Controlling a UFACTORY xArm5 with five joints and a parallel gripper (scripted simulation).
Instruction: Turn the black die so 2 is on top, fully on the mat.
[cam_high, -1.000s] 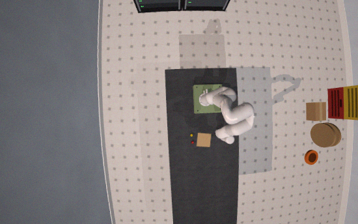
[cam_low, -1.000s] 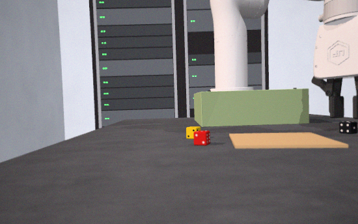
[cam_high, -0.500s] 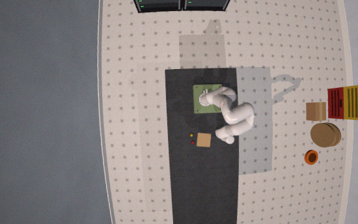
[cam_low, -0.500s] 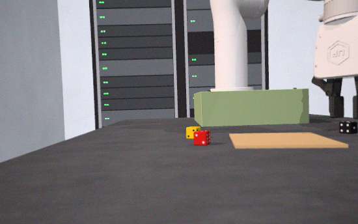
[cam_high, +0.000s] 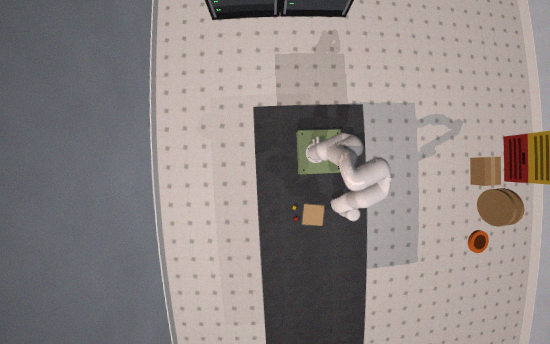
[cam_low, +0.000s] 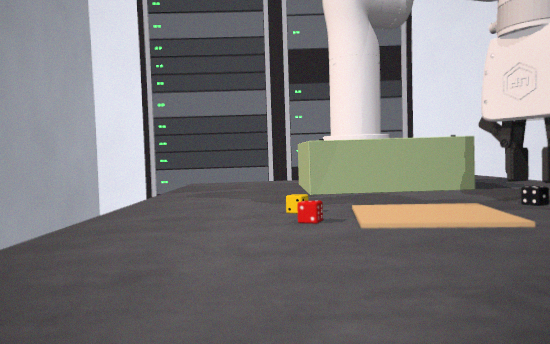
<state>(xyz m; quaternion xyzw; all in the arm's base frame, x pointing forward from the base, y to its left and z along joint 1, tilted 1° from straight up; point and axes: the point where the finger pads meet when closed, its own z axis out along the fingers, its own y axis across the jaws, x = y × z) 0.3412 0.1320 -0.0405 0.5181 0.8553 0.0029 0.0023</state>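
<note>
End effector (cam_low: 530, 165) hovers partly open and empty above the black die (cam_low: 534, 195), which sits on the bench (cam_low: 200, 280) off the mat (cam_low: 440, 215). Alignment looks uncertain at frame edge; an off-centre pinch could flick it away.

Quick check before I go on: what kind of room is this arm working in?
Likely a server room or lab doubling as storage: tall server racks with green lights stand behind the table, and a cardboard box and red and yellow crates sit on the tiled floor.
</note>
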